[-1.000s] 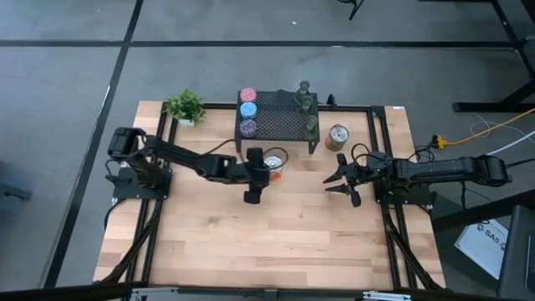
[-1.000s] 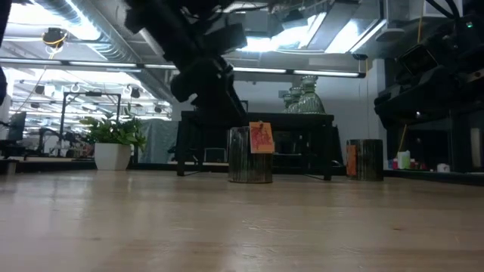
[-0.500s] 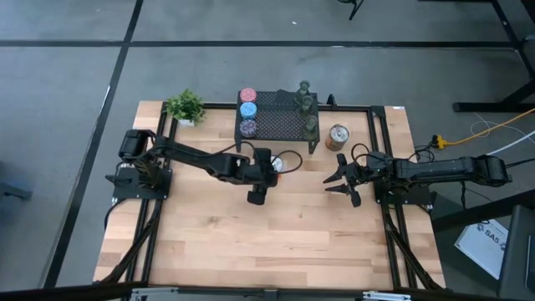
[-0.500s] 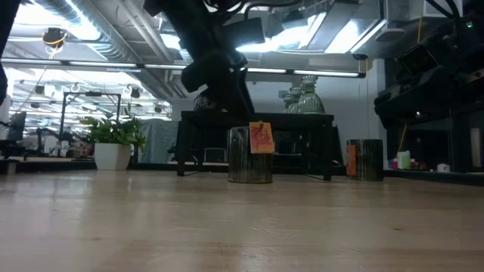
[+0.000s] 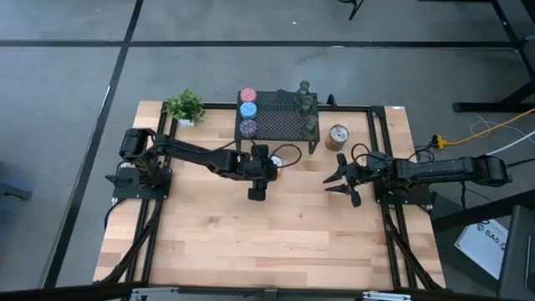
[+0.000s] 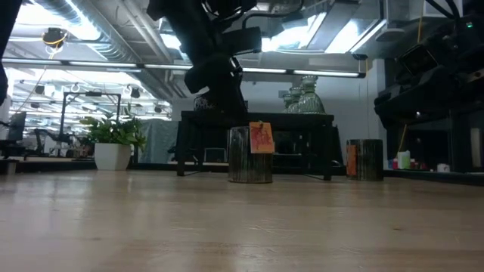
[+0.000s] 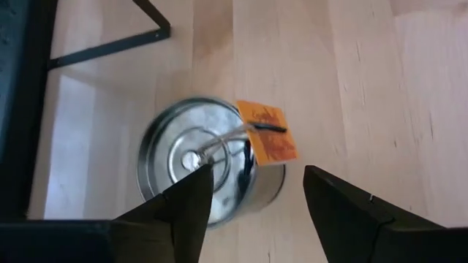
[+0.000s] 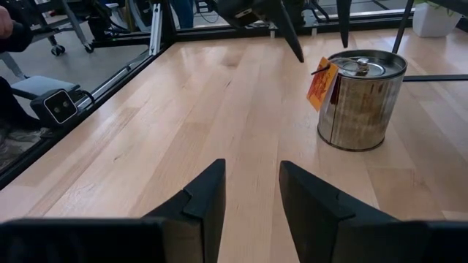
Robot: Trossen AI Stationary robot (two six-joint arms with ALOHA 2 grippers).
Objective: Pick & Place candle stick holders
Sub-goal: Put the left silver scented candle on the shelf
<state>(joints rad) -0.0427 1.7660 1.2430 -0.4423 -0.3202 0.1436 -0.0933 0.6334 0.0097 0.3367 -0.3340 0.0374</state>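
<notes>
Left gripper (image 7: 252,201) hovers over the silver-and-orange holder (image 7: 208,168), jaws parted and empty, so the grasp is on: drop and close next.

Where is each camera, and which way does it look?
High view: above the table, looking straight down; both arms show.
Low view: at tabletop height, looking across at a silver tin; a dark arm comes down from above.
Left wrist view: looks down on that same tin past its own dark fingers.
Right wrist view: looks along the table at a silver tin past its own open fingers.
</notes>
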